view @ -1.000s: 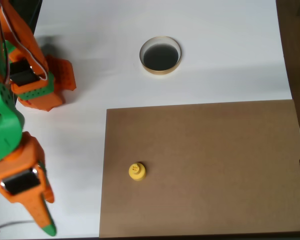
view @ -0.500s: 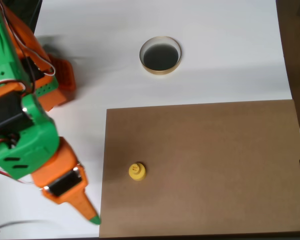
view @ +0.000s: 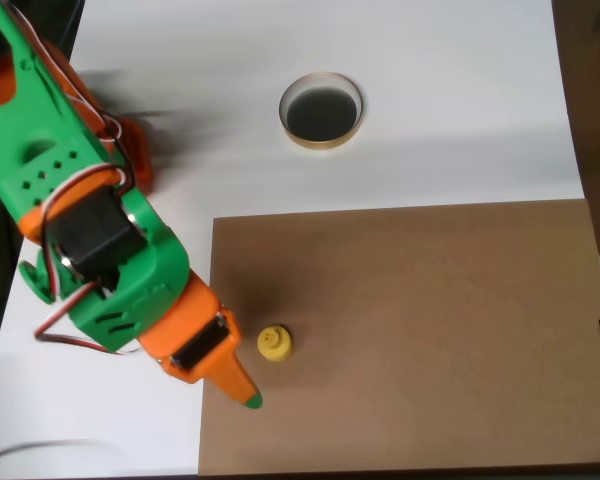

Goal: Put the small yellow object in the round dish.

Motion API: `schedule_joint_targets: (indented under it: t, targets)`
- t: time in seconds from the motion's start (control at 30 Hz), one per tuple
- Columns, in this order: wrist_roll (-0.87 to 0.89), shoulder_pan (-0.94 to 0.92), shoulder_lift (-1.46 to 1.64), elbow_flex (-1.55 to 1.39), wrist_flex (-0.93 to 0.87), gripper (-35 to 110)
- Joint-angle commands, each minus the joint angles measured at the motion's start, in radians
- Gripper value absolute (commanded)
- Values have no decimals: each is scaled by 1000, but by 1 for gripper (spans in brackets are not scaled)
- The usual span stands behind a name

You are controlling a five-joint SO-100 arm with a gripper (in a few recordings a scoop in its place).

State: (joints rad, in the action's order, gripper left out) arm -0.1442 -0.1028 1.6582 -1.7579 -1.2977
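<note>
Change since earlier frames: swung from the left edge of the white table in toward the board; green-tipped finger now over the board's left margin, lower left of the yellow piece. Yellow piece and dish unmoved.

Overhead view, arm: green-and-orange printed arm reaching down and to the right from the upper left corner, black servo and red and white wires showing on top.

Overhead view, pincer (view: 242, 390): orange body tapering to one green tip; second finger hidden under the body, so open or closed cannot be told. Nothing seen between the fingers.

Overhead view, small yellow object (view: 273, 343): tiny bright yellow plastic piece, round base with a narrower knob on top, standing upright on the flat brown board (view: 430, 330), near its left edge. Just right of the pincer body, apart from the tip, not gripped.

Overhead view, round dish (view: 321, 110): small shallow circle, dark glossy inside, thin pale tan rim, on the bare white table (view: 450, 100) above the board. Well apart from the yellow piece.

Likely reason for pose: approach from the side and low, probably to bring the fingers around the knob before closing.

Step judged: reach under way, grasp not yet made, carry to the dish not begun.

Handling guess: light and small, likely to skid or tip if nudged by a finger.
</note>
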Motion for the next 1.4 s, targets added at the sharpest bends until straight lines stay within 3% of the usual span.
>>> schedule_joint_targets:
  t: [0.0, 0.63, 1.37]
  targets:
    - [2, 31, -6, 89, -26, 27]
    - [66, 133, -206, 186, -92, 26]
    - [129, 189, -308, 186, -20, 24]
